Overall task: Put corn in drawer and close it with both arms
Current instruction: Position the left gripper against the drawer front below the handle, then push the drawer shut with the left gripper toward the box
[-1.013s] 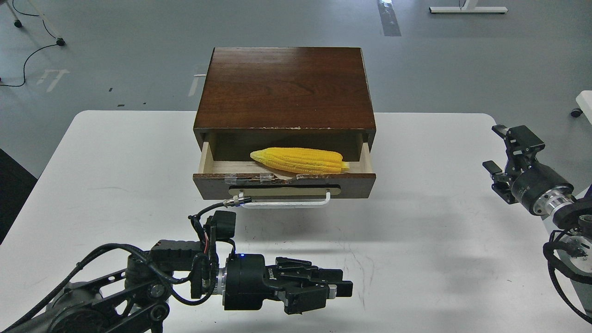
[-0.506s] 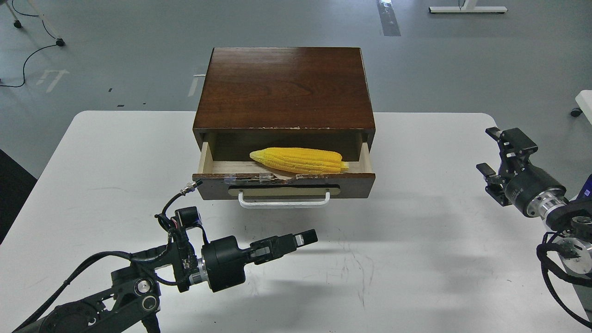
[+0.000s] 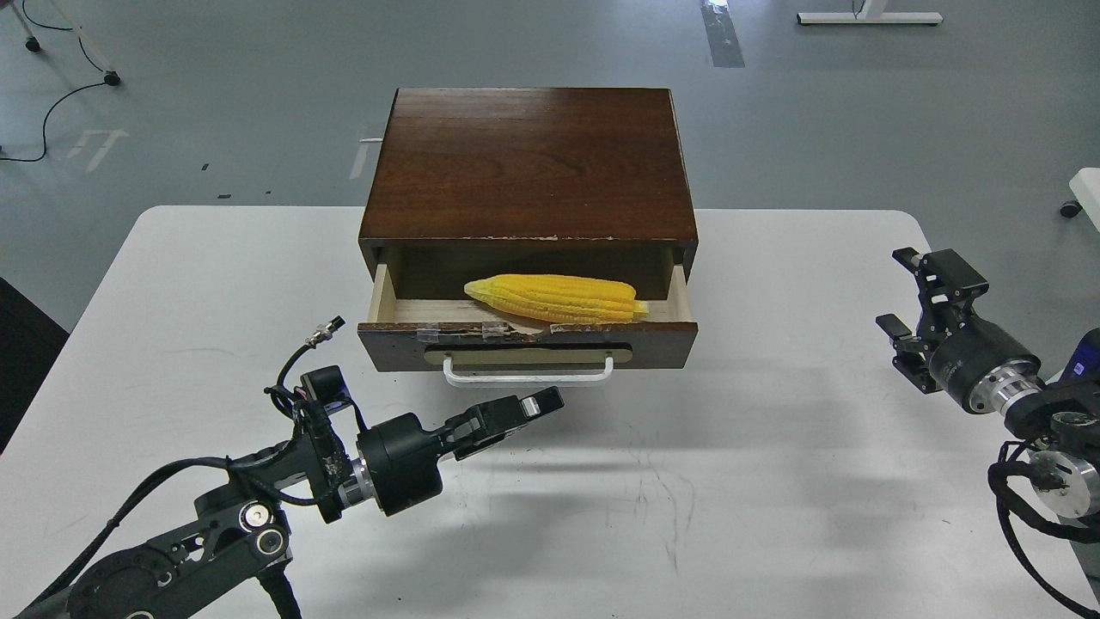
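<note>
The drawer point(image 3: 662, 346) is pulled open from the dark-brown wooden cabinet point(image 3: 528, 163) at the table's far middle. The yellow corn point(image 3: 554, 298) lies inside it on the pale wood, pointed end to the left. The drawer's white bar handle point(image 3: 528, 376) faces me. My left gripper point(image 3: 540, 401) is turned on edge with its fingers together and empty, just below and in front of the handle, apart from it. My right gripper point(image 3: 900, 292) is open and empty, well to the right of the drawer above the table.
The white table point(image 3: 215, 284) bears only the cabinet. A loose cable plug point(image 3: 325, 329) on my left wrist sticks up near the drawer's left front corner. Grey floor lies beyond the table.
My left gripper has rolled onto its edge and moved forward and left toward the drawer handle. My right gripper has shifted slightly left and nearer. The corn and drawer have not moved.
</note>
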Tool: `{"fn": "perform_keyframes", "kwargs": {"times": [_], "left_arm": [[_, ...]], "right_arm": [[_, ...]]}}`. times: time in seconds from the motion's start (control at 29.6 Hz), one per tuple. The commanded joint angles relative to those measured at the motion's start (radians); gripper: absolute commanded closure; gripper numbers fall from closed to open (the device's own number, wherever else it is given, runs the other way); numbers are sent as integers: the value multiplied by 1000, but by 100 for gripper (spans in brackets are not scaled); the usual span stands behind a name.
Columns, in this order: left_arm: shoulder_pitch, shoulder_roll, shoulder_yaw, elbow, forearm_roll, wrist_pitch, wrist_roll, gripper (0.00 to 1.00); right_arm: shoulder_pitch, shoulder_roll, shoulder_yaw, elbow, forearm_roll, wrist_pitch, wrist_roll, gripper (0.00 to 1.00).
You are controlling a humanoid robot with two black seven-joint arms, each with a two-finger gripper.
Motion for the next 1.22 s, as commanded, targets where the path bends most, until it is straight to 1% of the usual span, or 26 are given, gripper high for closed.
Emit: {"fn": "perform_keyframes", "kwargs": {"times": [0.0, 0.41, 0.74, 0.88, 1.18], "left_arm": [[1, 0, -2, 17, 0, -1, 0, 100], [1, -3, -17, 41, -2, 0, 0, 100], [1, -6, -20, 53, -2, 19, 0, 100], [1, -17, -40, 75, -2, 39, 0, 100], [-4, -17, -55, 76, -2, 40, 0, 100]], "right_arm": [[-1, 1, 0, -1, 0, 0, 0, 2], [-1, -1, 6, -1, 0, 0, 0, 2], [-9, 1, 11, 0, 0, 0, 0, 2], [-9, 1, 12, -1, 0, 0, 0, 2], [-27, 1, 12, 2, 0, -2, 0, 2]]}}
